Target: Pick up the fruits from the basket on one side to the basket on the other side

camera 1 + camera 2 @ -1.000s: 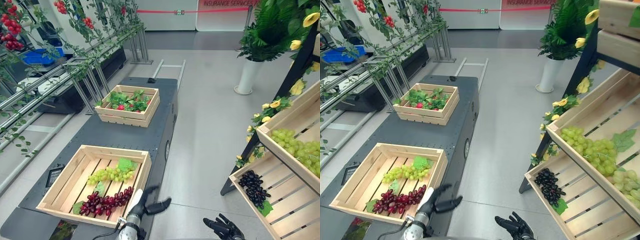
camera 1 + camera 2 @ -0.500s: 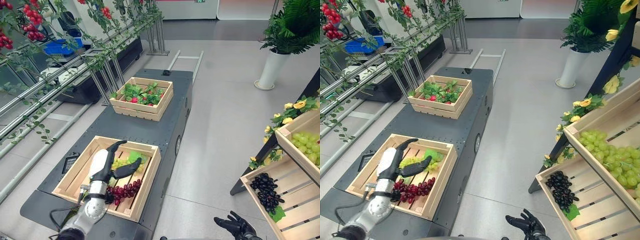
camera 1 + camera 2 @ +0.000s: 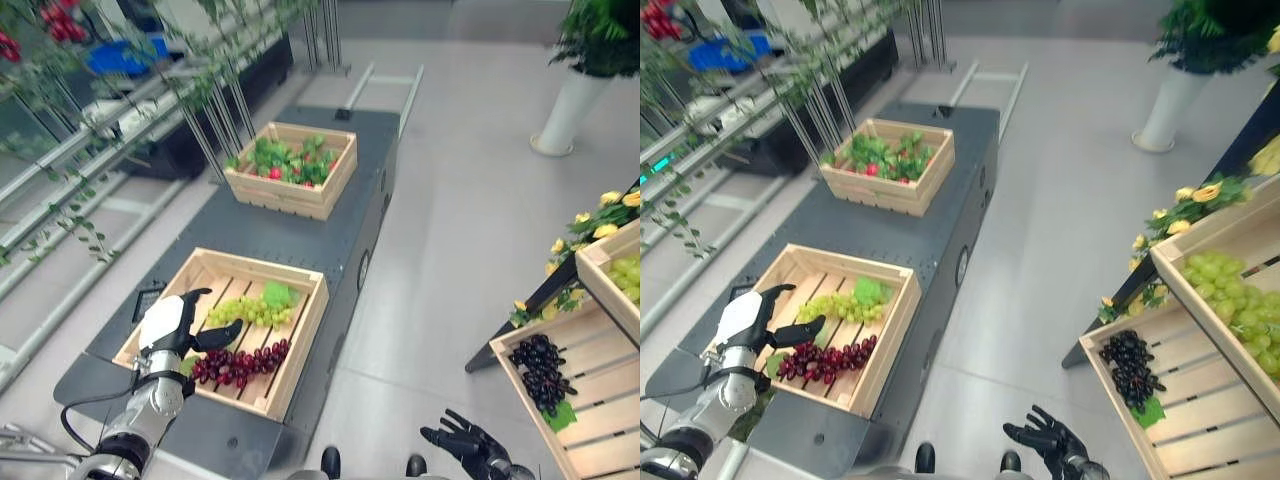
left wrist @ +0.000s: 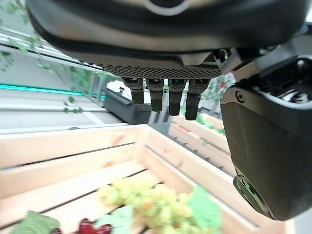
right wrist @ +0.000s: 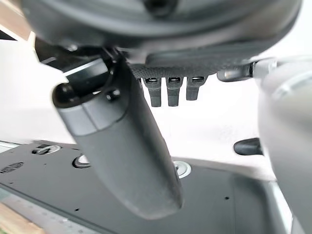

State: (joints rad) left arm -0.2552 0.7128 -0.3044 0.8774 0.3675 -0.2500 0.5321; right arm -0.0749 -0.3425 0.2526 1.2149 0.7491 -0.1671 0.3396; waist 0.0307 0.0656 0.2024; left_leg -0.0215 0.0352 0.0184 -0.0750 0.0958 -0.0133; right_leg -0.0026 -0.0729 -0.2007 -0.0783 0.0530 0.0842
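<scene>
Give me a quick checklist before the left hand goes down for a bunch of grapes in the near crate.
1. Left hand open, holding nothing: ok.
2. Left hand over the near crate: ok, above its near left part.
3. Red grapes in reach: ok, just right of the hand.
4. Green grapes unobstructed: ok, leaf at one end.
5. Fingers clear of the fruit: ok, above it.
6. Right hand out of the way: ok, open, low over the floor.

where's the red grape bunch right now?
In the left eye view, the dark red grape bunch lies in the near wooden slatted crate, just nearside of the green grape bunch, beside the open left hand.
</scene>
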